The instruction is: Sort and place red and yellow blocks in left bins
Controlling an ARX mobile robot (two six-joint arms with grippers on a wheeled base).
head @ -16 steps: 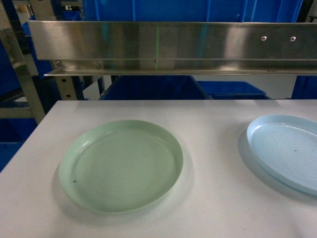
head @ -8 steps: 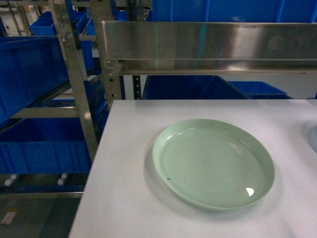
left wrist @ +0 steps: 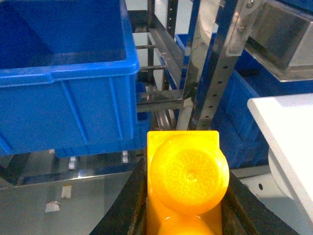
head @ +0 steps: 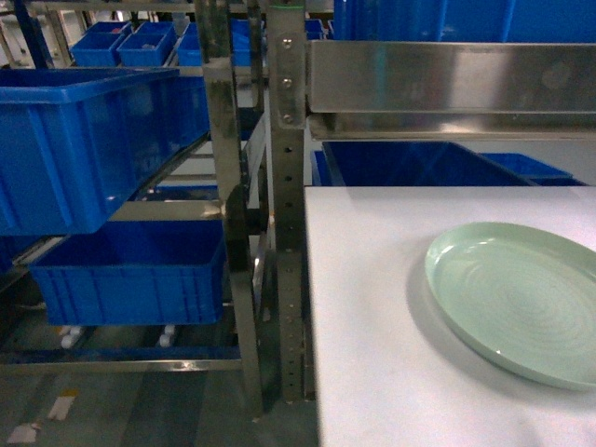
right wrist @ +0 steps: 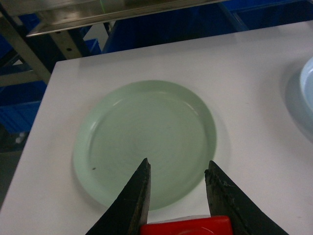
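1. Head view has panned left over the last sec — pale blue plate gone from that view, green plate slid from centre to the right edge. Steel rack and blue bins now fill the left half. Neither arm shows in head view.
2. Left gripper: fingers clenched on the yellow brick, stud facing the cam. Brick is off the worktop, out beside its left edge; large blue bin up-left, not yet under it.
3. Right gripper: fingers spread wide at the tips, red block sits between them near the base — looks held, though contact isn't clear. It hangs over the near rim of the green plate, pale blue plate at far right.
4. Reading: base/head is turning toward the left bins w/ both blocks in hand — transport step, nothing dropped yet. Next needs choosing which bin per colour; can't tell that from here.
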